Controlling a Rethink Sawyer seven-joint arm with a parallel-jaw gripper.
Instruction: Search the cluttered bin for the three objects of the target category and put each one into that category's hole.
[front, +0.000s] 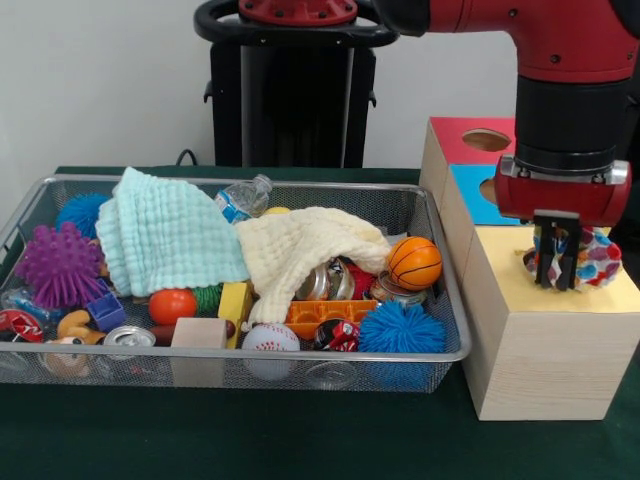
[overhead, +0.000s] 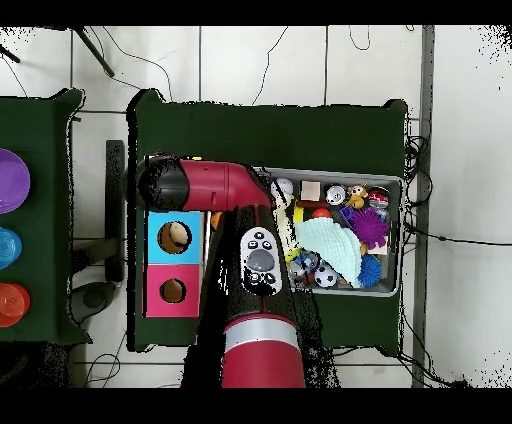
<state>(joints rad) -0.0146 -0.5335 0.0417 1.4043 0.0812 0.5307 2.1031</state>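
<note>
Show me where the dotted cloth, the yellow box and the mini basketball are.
dotted cloth (front: 598, 262): front view, its right bulge beside the claw.
yellow box (front: 545, 350): front view, its pale wooden front face.
basketball (front: 414, 263): front view, middle of the ball, in the bin.

this looks like a robotics lab: a red arm (overhead: 215, 186) on a black pedestal (front: 292, 100) works at a table (front: 250, 430) draped in dark green cloth, set on a pale tiled floor (overhead: 460, 120) with loose cables (overhead: 150, 62) trailing at 12 o'clock in the overhead view. a second green table (overhead: 40, 140) at 9 o'clock carries coloured discs (overhead: 8, 180), and the plain white wall (front: 100, 80) behind adds to the test-setup feel.
</note>
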